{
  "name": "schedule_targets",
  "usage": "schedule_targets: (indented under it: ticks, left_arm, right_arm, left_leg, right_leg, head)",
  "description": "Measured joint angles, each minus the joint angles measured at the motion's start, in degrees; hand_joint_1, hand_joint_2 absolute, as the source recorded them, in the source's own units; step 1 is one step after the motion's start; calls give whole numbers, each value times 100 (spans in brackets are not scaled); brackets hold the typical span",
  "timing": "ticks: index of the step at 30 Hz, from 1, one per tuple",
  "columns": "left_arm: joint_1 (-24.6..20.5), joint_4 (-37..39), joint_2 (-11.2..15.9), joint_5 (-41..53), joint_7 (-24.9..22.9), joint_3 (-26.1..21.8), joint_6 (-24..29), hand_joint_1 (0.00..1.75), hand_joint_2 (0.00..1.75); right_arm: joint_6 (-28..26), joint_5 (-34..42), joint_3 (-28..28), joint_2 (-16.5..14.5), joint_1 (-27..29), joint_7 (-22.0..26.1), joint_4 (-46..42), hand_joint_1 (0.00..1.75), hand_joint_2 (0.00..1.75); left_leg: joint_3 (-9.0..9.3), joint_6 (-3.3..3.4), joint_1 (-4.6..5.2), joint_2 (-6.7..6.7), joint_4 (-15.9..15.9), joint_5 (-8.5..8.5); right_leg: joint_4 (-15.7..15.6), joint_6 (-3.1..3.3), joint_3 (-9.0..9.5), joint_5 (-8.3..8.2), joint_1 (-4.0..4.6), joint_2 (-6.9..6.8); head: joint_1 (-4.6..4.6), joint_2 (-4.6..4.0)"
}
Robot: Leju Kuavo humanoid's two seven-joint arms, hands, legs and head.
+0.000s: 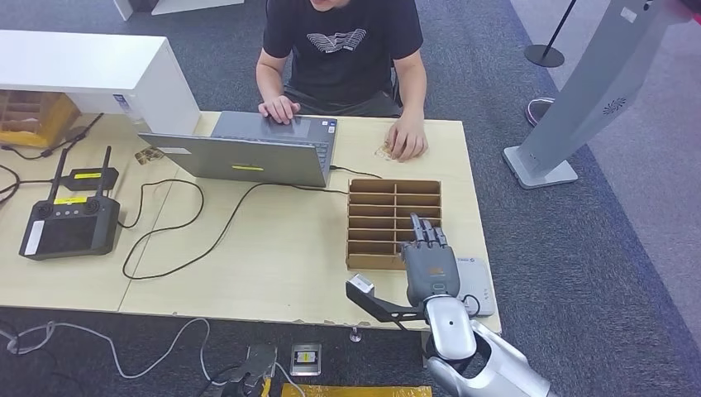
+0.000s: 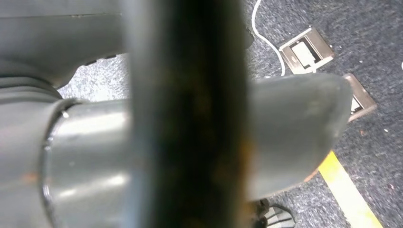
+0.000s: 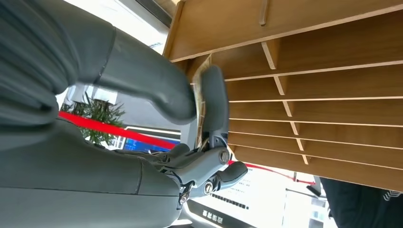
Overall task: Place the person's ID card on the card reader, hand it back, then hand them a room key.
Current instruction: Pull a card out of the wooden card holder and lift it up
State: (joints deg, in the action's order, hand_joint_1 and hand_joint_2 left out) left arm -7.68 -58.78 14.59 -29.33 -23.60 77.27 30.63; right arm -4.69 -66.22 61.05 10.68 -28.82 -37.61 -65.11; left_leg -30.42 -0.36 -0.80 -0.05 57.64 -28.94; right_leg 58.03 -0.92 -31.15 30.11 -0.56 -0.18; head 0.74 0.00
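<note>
My right hand [image 1: 430,258] reaches over the near edge of the wooden slotted box [image 1: 393,217], fingers pointing toward the person. In the right wrist view the thumb and a finger [image 3: 215,102] pinch a thin card [image 3: 200,105] edge-on, close against the box's dividers [image 3: 332,95]. The white card reader [image 1: 479,285] lies on the table just right of my wrist. The person's hand [image 1: 407,139] rests at the far table edge on a small card [image 1: 383,151]. The left wrist view has my left hand's grey thumb [image 2: 294,123] hanging above carpet, its fingers hidden behind a dark blurred bar.
An open laptop [image 1: 248,153] stands at the far middle, the person's other hand on its keyboard. A black remote controller [image 1: 70,227] and cables lie at the left. A black bracket [image 1: 372,299] juts off my right wrist over the table. A grey kiosk base [image 1: 541,165] stands on the floor right.
</note>
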Motion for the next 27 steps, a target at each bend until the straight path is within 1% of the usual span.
schedule_targets:
  ticks: [9, 13, 23, 25, 27]
  left_arm:
    - [-17, -36, 45, 137, 12, 17, -47, 0, 0]
    - [5, -38, 27, 90, 134, 13, 181, 0, 0]
    - [9, -81, 35, 190, 36, 32, 170, 0, 0]
    - [51, -120, 33, 151, 25, 40, 332, 0, 0]
    - [184, -145, -76, 70, 131, 44, 600, 0, 0]
  right_arm:
    - [-194, 99, 158, -42, -44, 8, 78, 175, 175]
    - [-257, 109, 222, -45, -58, 8, 126, 175, 175]
    - [-272, 137, 268, -40, -73, 4, 163, 175, 175]
    - [-274, 130, 304, -36, -81, 1, 184, 175, 175]
    - [-296, 79, 367, -21, -77, -5, 204, 175, 175]
  left_leg:
    - [1, 0, 0, 0, 0, 0]
    - [1, 0, -1, 0, 0, 0]
    - [1, 0, -1, 0, 0, 0]
    - [2, 0, 0, 2, 0, 0]
    - [4, 1, 1, 4, 1, -1]
  right_leg:
    - [-2, 0, 0, 0, 0, 0]
    - [-2, 0, 0, 0, 1, 1]
    - [-2, 0, 0, 0, 1, 0]
    - [-2, 0, 0, 0, 0, 2]
    - [-3, 0, 0, 0, -1, 6]
  head:
    - [2, 0]
    - [1, 0]
    - [1, 0]
    - [2, 0]
    - [1, 0]
